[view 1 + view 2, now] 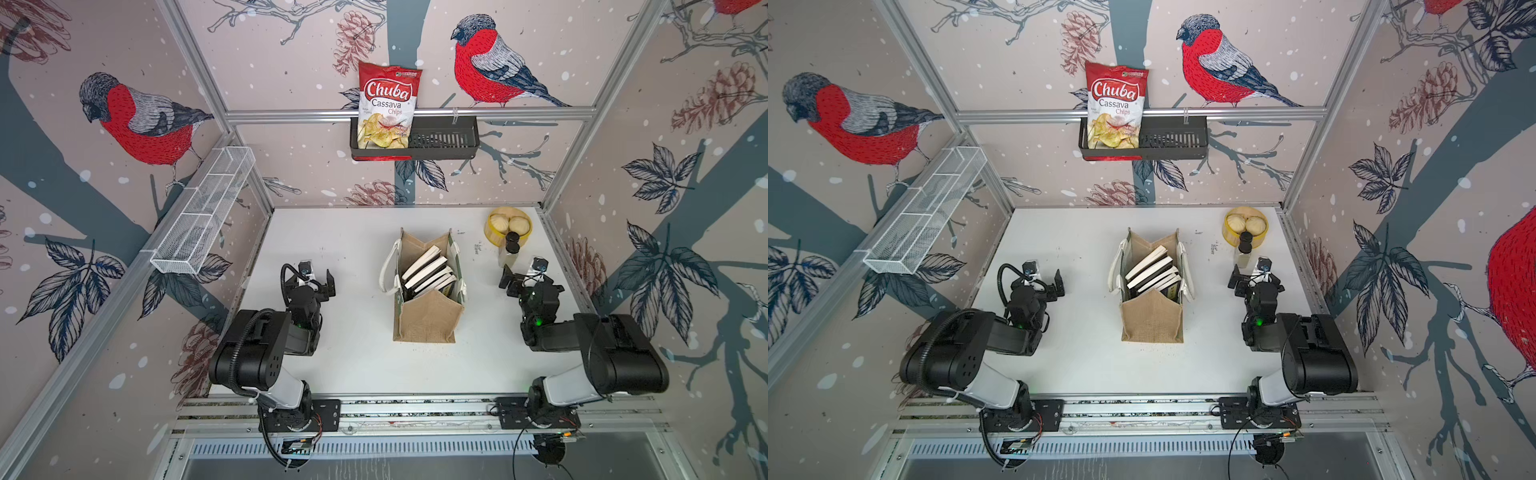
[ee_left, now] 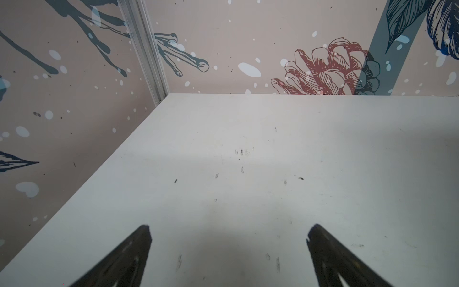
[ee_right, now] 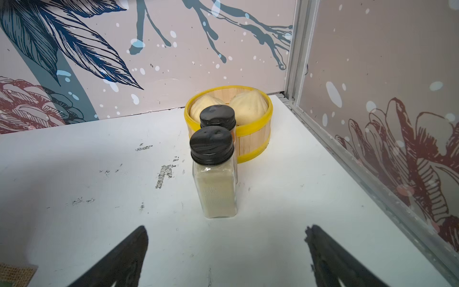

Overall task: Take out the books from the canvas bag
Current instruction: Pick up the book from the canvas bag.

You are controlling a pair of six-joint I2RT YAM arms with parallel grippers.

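The canvas bag [image 1: 428, 318] [image 1: 1152, 322], tan burlap with white handles, stands upright and open in the middle of the white table in both top views. Several books [image 1: 427, 270] [image 1: 1152, 268] lean inside it, cream page edges facing up. My left gripper [image 1: 320, 280] [image 1: 1048, 282] [image 2: 228, 231] hovers to the left of the bag, open and empty, over bare table [image 2: 248, 161]. My right gripper [image 1: 521, 276] [image 1: 1250, 276] [image 3: 227, 231] is to the right of the bag, open and empty, facing the jars. A burlap corner of the bag [image 3: 15, 273] shows in the right wrist view.
Two black-capped spice jars [image 1: 512, 245] [image 3: 214, 184] stand just ahead of the right gripper, in front of a yellow-rimmed wooden steamer [image 1: 508, 239] [image 3: 248, 129] holding buns. A red chips bag [image 1: 388, 108] sits in a black wall basket [image 1: 444, 139]. A white wire shelf [image 1: 203, 212] hangs on the left wall.
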